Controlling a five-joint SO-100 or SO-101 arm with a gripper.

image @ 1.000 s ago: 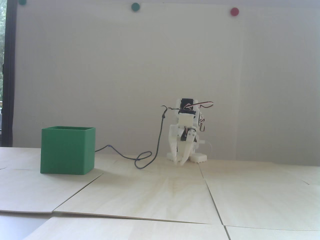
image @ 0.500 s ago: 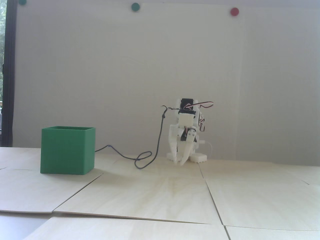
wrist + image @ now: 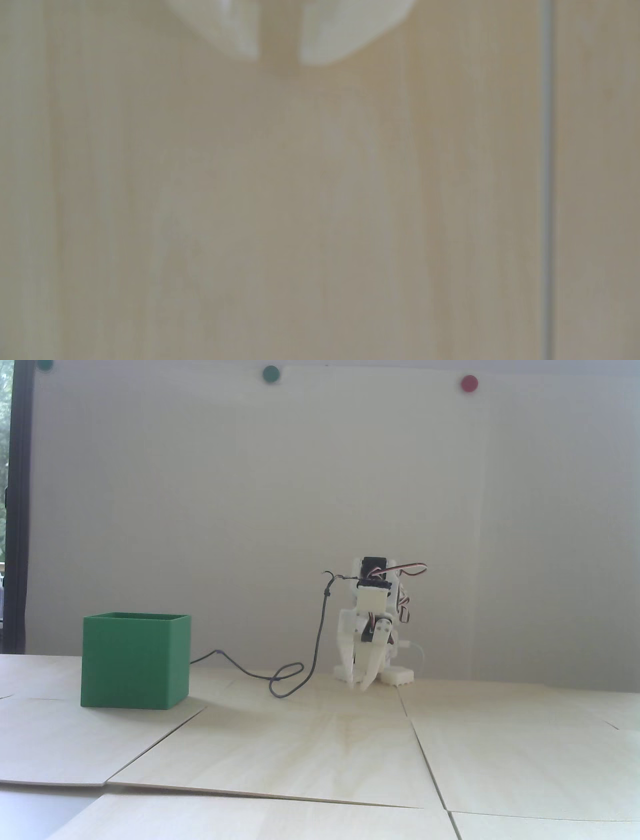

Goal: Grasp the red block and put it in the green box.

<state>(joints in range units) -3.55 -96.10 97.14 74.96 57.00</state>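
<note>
Gripper (image 3: 361,685) folded down at the far side of the table (image 3: 320,750), tips pointing at the wood just in front of the arm's base. Narrow gap between the two white fingers (image 3: 235,31) in the wrist view, nothing held there; nearly closed, not clamped on anything. Only blurred pale wood and one board seam below them. Probably a rest pose, tucked low and compact, either ahead of a reach or once the work is over.

Dark cable (image 3: 315,640) hanging from the wrist, looping on the table and trailing off behind the green box (image 3: 135,662); slack enough, by the look of it, to let the arm swing.

Green box well apart from the gripper, to the left in the fixed view, upright, open top facing up, ready to take a drop from above.

No red block visible in either view. Possibly already inside the box, hidden by its walls; cannot tell. Only red thing on show: a round dot (image 3: 469,383) on the wall.
</note>
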